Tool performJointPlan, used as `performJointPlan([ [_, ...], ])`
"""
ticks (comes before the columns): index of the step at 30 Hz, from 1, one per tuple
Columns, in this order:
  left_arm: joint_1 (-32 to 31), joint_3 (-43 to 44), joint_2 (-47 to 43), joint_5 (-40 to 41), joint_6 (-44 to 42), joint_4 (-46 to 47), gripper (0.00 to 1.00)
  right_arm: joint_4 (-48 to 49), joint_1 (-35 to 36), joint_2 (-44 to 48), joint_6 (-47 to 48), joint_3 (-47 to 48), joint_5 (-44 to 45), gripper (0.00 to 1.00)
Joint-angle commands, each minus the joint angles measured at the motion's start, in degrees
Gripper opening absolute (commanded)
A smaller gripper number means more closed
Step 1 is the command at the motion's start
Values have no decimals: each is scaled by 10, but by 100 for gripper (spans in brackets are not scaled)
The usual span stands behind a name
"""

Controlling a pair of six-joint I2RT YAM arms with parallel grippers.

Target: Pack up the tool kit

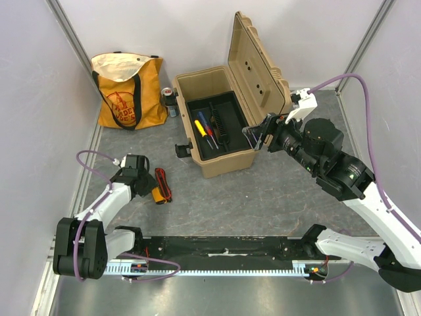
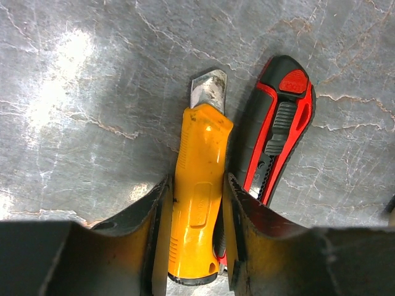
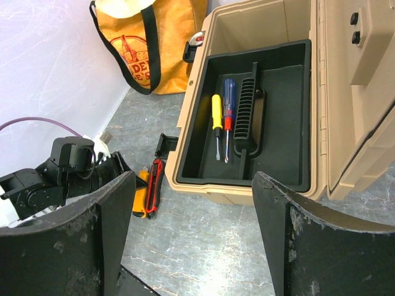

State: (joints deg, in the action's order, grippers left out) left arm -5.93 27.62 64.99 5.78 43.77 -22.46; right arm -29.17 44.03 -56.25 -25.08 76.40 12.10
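With the left tool (image 2: 197, 185) clamped narrowly on the yellow utility knife (image 2: 200, 154) lying on the tabletop (image 2: 92, 92), lift straight up so you do not drag the red knife (image 2: 281, 123) just beside it, then carry it to the black tray (image 1: 230, 125) of the open toolbox (image 1: 220, 164), near which the right tool (image 1: 258, 136) hangs wide open.

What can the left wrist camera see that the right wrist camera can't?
Only the left wrist view: the blade tip of the yellow knife up close, and the left jaws pressed against both sides of its handle.
Only the right wrist view: the open toolbox, its black tray with two screwdrivers, the orange bag and the left arm.
Both: the yellow knife, the red knife beside it, and the grey table.
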Motion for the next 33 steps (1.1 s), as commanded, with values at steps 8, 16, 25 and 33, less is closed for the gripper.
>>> performJointPlan([
  [8, -5, 27, -33, 11, -13, -63, 2, 21, 0, 11, -3, 14, -1, 83],
  [16, -10, 97, -89, 5, -16, -123, 2, 21, 1, 14, -4, 14, 0, 83],
  [25, -60, 273, -80, -75, -11, -133, 2, 21, 0, 16, -3, 14, 1, 83],
  [33, -216, 456, 45, -60, 36, -75, 2, 17, 1, 25, -3, 10, 12, 83],
])
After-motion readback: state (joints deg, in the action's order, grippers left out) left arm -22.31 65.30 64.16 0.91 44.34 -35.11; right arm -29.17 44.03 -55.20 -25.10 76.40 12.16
